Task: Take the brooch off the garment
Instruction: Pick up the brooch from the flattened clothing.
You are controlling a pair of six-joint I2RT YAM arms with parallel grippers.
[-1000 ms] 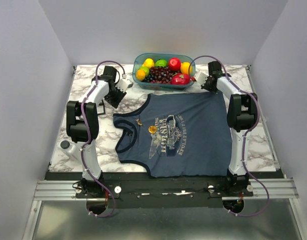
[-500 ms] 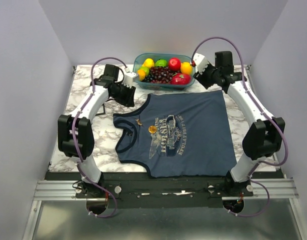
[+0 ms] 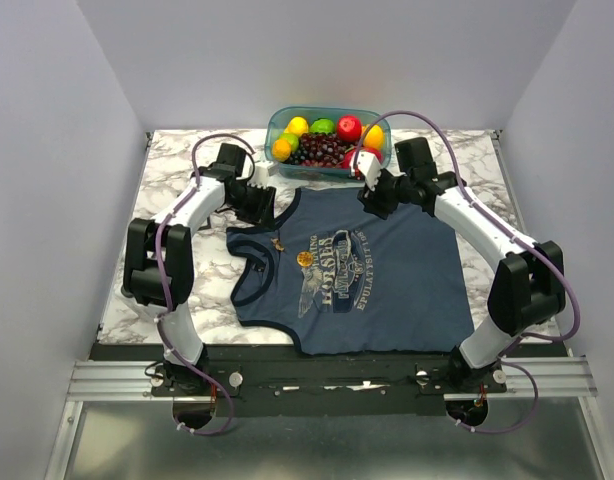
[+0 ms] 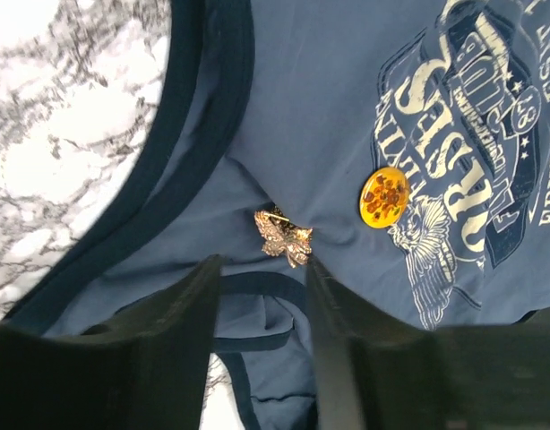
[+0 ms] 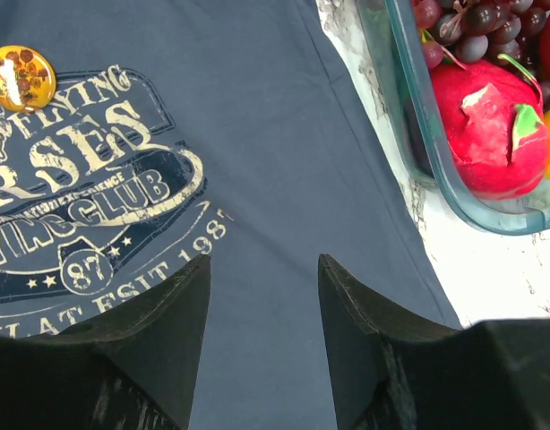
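The garment (image 3: 387,280), a slate-blue tank top with a pale printed graphic, lies flat on the marble table. The brooch (image 3: 279,243), small, gold and butterfly-shaped, is pinned near the neckline. In the left wrist view the brooch (image 4: 283,237) sits just beyond the fingertips of my left gripper (image 4: 262,264), which is open and holds nothing. My left gripper (image 3: 267,205) hovers by the garment's shoulder strap. My right gripper (image 3: 375,195) is over the garment's far edge. In its wrist view the right gripper (image 5: 263,260) is open above plain cloth (image 5: 284,134).
A round yellow-orange badge (image 3: 305,258) is pinned beside the graphic, right of the brooch, and the badge (image 4: 383,196) also shows in the left wrist view. A clear bowl (image 3: 322,173) of fruit stands behind the garment; its rim (image 5: 409,98) and a red fruit (image 5: 485,125) lie close behind my right fingers.
Both arms have come in toward the garment. My right gripper swung from the back right corner to the garment's far edge and opened. My left gripper opened wider.
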